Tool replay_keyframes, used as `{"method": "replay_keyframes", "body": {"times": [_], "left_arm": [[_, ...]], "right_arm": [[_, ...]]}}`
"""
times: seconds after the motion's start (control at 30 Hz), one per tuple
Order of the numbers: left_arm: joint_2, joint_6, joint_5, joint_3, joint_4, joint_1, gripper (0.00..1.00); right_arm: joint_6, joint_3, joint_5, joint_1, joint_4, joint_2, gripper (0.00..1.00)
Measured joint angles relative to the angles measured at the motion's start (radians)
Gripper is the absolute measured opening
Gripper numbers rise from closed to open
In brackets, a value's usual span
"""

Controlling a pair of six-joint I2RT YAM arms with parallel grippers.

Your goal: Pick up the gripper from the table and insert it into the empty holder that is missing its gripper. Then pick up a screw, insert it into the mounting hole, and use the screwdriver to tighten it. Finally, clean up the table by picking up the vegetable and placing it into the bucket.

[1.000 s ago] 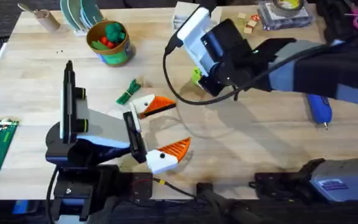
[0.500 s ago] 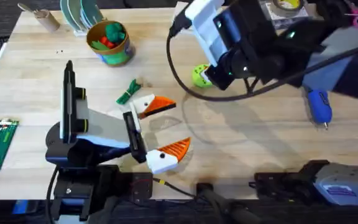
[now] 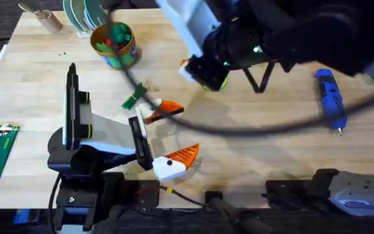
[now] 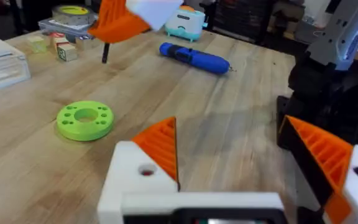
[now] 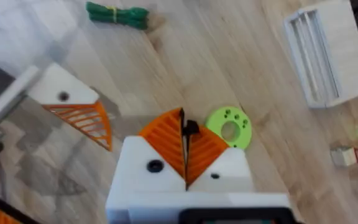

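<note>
Right arm's gripper (image 5: 185,155) has moved left, its orange fingers pressed together on something small and dark | left gripper (image 4: 247,168) is spreading wide | yellow-rimmed round bucket (image 3: 113,43) is holding red and green toys | no readable writing.

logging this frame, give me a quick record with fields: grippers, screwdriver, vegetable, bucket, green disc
left gripper: open, orange fingers apart, nothing between them
right gripper: shut, fingers pressed together, holding something small and dark, above the table near the green disc
screwdriver: blue, lying flat on the table on the right side, untouched
vegetable: green, on the table, not in the bucket
bucket: upright at the far left, already holds toy items
green disc: lime, flat on the table
</note>
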Motion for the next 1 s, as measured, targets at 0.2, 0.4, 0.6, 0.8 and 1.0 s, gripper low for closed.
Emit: {"method": "replay_keyframes", "body": {"times": [0.2,0.4,0.6,0.8,1.0], "left_arm": [[0.0,0.0,0.0,0.0,0.0,0.0,0.993],[0.0,0.0,0.0,0.0,0.0,0.0,0.993],[0.0,0.0,0.0,0.0,0.0,0.0,0.993],[0.0,-0.001,0.0,0.0,0.0,0.0,0.993],[0.0,0.0,0.001,0.0,0.0,0.0,0.994]], "right_arm": [[-0.013,0.057,-0.002,0.143,-0.011,0.0,0.008],[-0.034,0.057,-0.002,0.254,-0.017,0.003,0.007],[-0.035,0.057,0.003,0.27,-0.003,0.051,0.007],[-0.038,0.057,0.008,0.27,0.008,0.101,0.007],[-0.04,0.057,0.01,0.27,0.014,0.101,0.007]]}}
